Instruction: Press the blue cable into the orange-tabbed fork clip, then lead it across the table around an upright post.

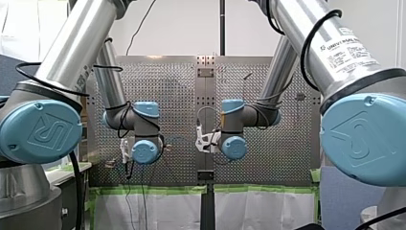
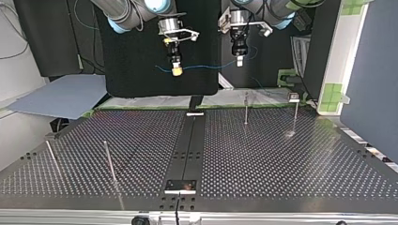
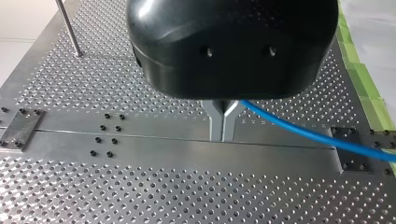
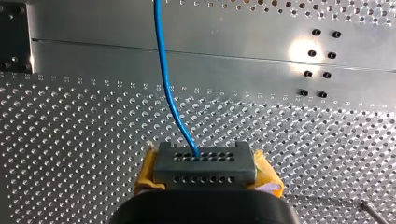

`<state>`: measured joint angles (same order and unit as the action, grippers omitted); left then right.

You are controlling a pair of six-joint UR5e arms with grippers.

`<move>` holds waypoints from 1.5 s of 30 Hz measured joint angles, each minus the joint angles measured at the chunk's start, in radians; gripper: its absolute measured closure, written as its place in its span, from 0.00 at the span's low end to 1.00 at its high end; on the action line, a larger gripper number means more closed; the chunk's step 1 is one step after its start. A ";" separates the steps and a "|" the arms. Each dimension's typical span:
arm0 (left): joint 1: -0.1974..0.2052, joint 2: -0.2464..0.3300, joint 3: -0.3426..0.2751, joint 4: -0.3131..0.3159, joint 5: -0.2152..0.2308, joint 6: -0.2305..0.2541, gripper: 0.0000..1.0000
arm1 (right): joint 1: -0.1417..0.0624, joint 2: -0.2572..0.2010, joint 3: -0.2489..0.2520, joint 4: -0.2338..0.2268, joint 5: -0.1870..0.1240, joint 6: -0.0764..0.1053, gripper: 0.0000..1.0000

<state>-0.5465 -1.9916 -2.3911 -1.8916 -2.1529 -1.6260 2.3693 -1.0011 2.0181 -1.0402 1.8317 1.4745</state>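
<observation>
Thin blue cable (image 2: 206, 67) spans air between both tools, well above perforated metal table (image 2: 281, 159). Metal fingers (image 3: 215, 122) of left gripper (image 3: 223, 123) pinch it; yellow pads (image 4: 148, 170) of right gripper (image 4: 204, 163) clamp it. Pressing into orange-tabbed fork clip (not discernible) and routing round slim upright metal post (image 2: 246, 108) both outstanding.

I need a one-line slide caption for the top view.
My right gripper and my left gripper hold the blue cable between them above the table with upright posts.

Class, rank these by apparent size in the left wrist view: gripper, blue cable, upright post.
1. My left gripper, enlarged by nearness to the camera.
2. Blue cable.
3. Upright post, only partly in view.
</observation>
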 joint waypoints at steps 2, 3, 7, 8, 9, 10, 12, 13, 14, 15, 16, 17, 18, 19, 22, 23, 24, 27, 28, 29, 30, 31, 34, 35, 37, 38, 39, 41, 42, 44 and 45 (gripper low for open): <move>0.000 0.000 0.000 0.000 0.000 0.000 0.98 | 0.000 0.000 0.000 0.000 0.000 0.000 1.00; 0.000 0.000 0.000 0.000 0.000 0.000 0.98 | 0.000 0.000 0.000 0.000 0.000 0.000 1.00; 0.000 0.000 0.000 0.000 0.000 0.000 0.98 | 0.000 0.000 0.000 0.000 0.000 0.000 1.00; 0.000 0.000 0.000 0.000 0.000 0.000 0.98 | 0.000 0.000 0.000 0.000 0.000 0.000 1.00; 0.000 0.000 0.000 0.000 0.000 0.000 0.98 | 0.000 0.000 0.000 0.000 0.000 0.000 1.00; 0.000 0.000 0.000 0.000 0.000 0.000 0.98 | 0.000 0.000 0.000 0.000 0.000 0.000 1.00; 0.000 0.000 0.000 0.000 0.000 0.000 0.98 | 0.000 0.000 0.000 0.000 0.000 0.000 1.00; 0.000 0.000 0.000 0.000 0.000 0.000 0.98 | 0.000 0.000 0.000 0.000 0.000 0.000 1.00; 0.000 0.000 0.000 0.000 0.000 0.000 0.98 | 0.000 0.000 0.000 0.000 0.000 0.000 1.00; 0.000 0.000 0.000 0.000 0.000 0.000 0.98 | 0.000 0.000 0.000 0.000 0.000 0.000 1.00; 0.000 0.000 0.000 0.000 0.000 0.000 0.98 | 0.000 0.000 0.000 0.000 0.000 0.000 1.00; 0.000 0.000 0.000 0.000 0.000 0.000 0.98 | 0.000 0.000 0.000 0.000 0.000 0.000 1.00; 0.000 0.000 0.000 0.000 0.000 0.000 0.98 | 0.000 0.000 0.000 0.000 0.000 0.000 1.00; 0.000 0.000 0.000 0.000 0.000 0.000 0.98 | 0.000 0.000 0.000 0.000 0.000 0.000 1.00; 0.000 -0.001 0.000 0.000 0.000 0.000 0.98 | 0.000 0.000 0.000 0.000 0.000 0.000 1.00; 0.000 0.000 0.000 0.000 0.000 0.000 0.98 | 0.000 0.000 0.000 0.000 0.000 0.000 1.00; 0.000 -0.001 0.000 0.000 0.000 0.000 0.98 | 0.000 0.000 0.000 0.001 0.000 0.000 1.00; 0.000 -0.001 0.000 0.000 0.000 0.000 0.98 | 0.000 0.000 0.000 0.001 0.000 0.000 1.00; 0.000 -0.001 0.000 0.000 0.000 0.000 0.98 | 0.000 0.000 0.000 0.001 0.000 0.000 1.00; 0.001 -0.002 -0.001 0.001 -0.001 0.000 0.98 | 0.000 0.000 0.000 0.001 0.000 0.000 1.00; 0.001 -0.004 -0.001 0.002 -0.003 0.000 0.98 | 0.000 0.000 0.000 0.002 0.000 0.000 1.00; 0.002 -0.007 -0.002 0.003 -0.004 0.000 0.98 | 0.000 0.000 0.000 0.002 0.000 0.000 1.00; 0.003 -0.027 -0.003 0.008 -0.009 0.000 0.98 | 0.000 0.000 0.000 0.002 0.000 0.000 1.00; 0.003 -0.036 -0.003 0.008 -0.010 0.000 0.98 | 0.000 0.000 0.000 0.002 0.000 0.000 1.00; 0.003 -0.052 -0.003 0.009 -0.010 0.000 0.98 | 0.000 0.000 0.000 0.002 0.000 0.000 1.00; 0.003 -0.061 -0.003 0.009 -0.010 0.000 0.98 | 0.000 0.000 0.000 0.002 0.000 0.000 1.00; 0.003 -0.065 -0.003 0.009 -0.011 0.000 0.98 | 0.000 0.000 0.000 0.002 0.000 0.000 1.00; 0.003 -0.071 -0.003 0.009 -0.011 0.000 0.98 | 0.000 0.000 0.000 0.002 0.000 0.000 1.00; 0.003 -0.073 -0.003 0.009 -0.011 0.000 0.98 | 0.000 0.000 0.000 0.002 0.000 0.000 1.00; 0.003 -0.074 -0.003 0.009 -0.011 0.000 0.98 | 0.000 0.000 0.000 0.002 0.000 0.000 1.00; 0.003 -0.075 -0.003 0.009 -0.011 0.000 0.98 | 0.000 0.000 0.000 0.002 0.000 0.000 1.00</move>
<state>-0.5434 -2.0662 -2.3942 -1.8824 -2.1636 -1.6260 2.3693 -1.0011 2.0182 -1.0386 1.8317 1.4745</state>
